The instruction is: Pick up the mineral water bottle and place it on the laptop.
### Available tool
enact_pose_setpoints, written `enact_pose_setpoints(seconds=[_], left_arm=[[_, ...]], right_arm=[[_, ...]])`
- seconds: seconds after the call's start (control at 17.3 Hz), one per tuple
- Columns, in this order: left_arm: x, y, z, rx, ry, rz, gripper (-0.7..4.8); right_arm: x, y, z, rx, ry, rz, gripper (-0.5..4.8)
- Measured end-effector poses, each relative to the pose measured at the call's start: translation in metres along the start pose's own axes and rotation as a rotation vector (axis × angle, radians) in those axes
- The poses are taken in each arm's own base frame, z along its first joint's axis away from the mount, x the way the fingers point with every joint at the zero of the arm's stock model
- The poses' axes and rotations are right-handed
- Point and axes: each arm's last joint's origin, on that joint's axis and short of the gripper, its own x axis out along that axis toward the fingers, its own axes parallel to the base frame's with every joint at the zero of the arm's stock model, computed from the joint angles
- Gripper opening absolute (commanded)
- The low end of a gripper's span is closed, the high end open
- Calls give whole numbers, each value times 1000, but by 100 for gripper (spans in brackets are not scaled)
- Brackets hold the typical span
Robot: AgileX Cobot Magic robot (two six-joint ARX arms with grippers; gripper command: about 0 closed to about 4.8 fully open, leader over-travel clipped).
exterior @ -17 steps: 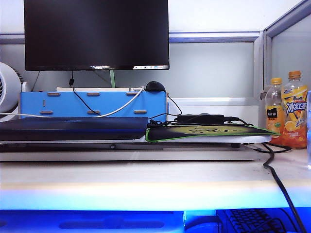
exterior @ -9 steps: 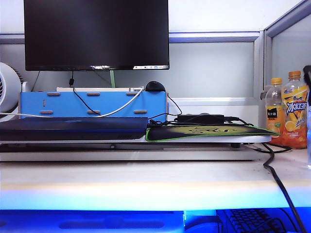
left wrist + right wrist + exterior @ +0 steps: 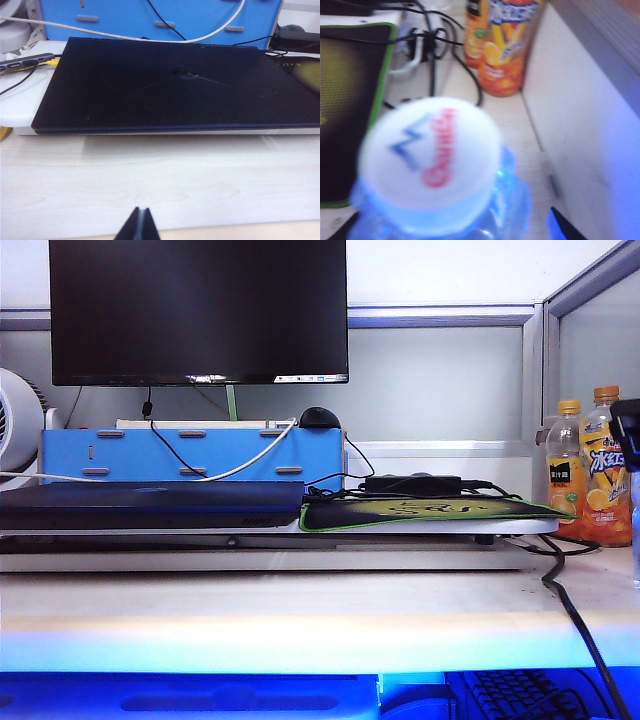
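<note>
- The laptop (image 3: 150, 505) lies shut and flat on a raised white shelf (image 3: 420, 529), left of the black-and-green mouse pad (image 3: 430, 512) and touching it at the edge; its whole lid is bare, with a blue box (image 3: 190, 455) right behind it.
- In front of the laptop runs a wide strip of bare pale desk (image 3: 160, 185).
- The mineral water bottle (image 3: 440, 175) stands at the far right of the desk, hemmed by the partition wall (image 3: 580, 115) on one side and the mouse pad on the other, its white cap filling the right wrist view.
- The right gripper (image 3: 630, 435) is around its upper part, jaws spread wide, nothing held.
- The left gripper (image 3: 139, 227) rests low before the laptop, its tips pressed together.
- A second ago no arm showed at the right edge; now the dark gripper covers part of the taller juice bottle.
- Count: one laptop, one water bottle, two orange juice bottles (image 3: 587, 475), one monitor (image 3: 198, 310).
</note>
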Motion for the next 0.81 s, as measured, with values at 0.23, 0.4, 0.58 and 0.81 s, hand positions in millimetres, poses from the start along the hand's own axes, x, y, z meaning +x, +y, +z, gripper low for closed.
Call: enact_pose_setpoints(seconds=[0.23,0.4,0.58,0.81], left_arm=[[0,0,0,0,0,0,-2],[0,0,0,0,0,0,-2],[0,0,0,0,0,0,-2],[0,0,0,0,0,0,-2]], right_arm=[[10,2,6,1,-7,-5,479],[22,4,7,-4,17,-5,479],[24,4,8,-5,17,-5,479],[24,4,6,-8,31,-6,243]])
